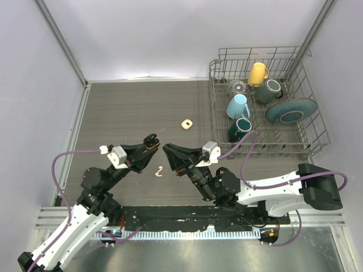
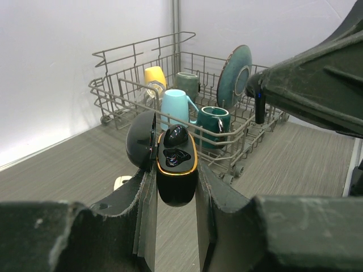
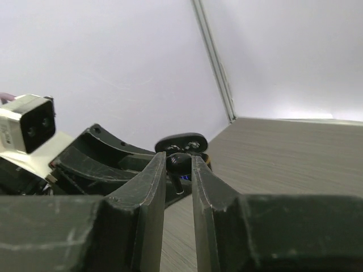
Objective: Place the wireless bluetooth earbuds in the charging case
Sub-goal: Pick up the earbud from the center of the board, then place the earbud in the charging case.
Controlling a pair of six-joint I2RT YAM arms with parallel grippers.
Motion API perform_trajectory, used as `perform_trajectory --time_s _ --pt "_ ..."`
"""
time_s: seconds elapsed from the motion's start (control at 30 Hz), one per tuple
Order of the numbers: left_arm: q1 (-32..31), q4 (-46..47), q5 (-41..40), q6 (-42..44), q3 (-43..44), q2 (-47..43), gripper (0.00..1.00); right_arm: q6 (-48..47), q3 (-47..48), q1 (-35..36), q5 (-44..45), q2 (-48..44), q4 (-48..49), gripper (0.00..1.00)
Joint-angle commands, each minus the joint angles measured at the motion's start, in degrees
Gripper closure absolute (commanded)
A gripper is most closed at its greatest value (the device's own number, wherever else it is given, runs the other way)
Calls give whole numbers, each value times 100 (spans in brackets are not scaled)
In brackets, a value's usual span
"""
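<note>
Closest to the left wrist lens, the left pincer (image 2: 177,190) is seen clenched on the glossy black, gold-rimmed oval charging case (image 2: 177,170). Its round lid (image 2: 140,140) is swung open to the left. The case's long axis runs away along the fingers, with the open face turned up and back toward the wrist. One black stemmed earbud (image 2: 177,135) is seated in the far well. The near well appears vacant, though the gloss leaves this unsure. Up and to the right of the case, apart from it, a second black earbud (image 2: 259,106) is held stem-down by the right pincer (image 2: 256,85).

From the right wrist view, that earbud is seen pinched between the closed fingers. The opened case lies just beyond it, straight ahead and slightly lower.

From the top view, both pincers are raised over the grey wood-grain desk (image 1: 125,113), tip facing tip and near but not touching. The case lies to the right pincer's left. A cream-white curved earbud (image 1: 159,171) lies on the desk just below the gap.

The coming move is judged to depend on bringing the held stem into line with the near well.
</note>
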Motion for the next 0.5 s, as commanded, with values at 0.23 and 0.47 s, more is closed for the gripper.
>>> perform_trajectory --time_s 0.23,0.47 --pt "-15 519 374 -93 12 116 100 -333 809 39 -627 262 474 99" --pt "-15 554 497 -119 21 63 100 -561 1055 22 -469 692 482 99"
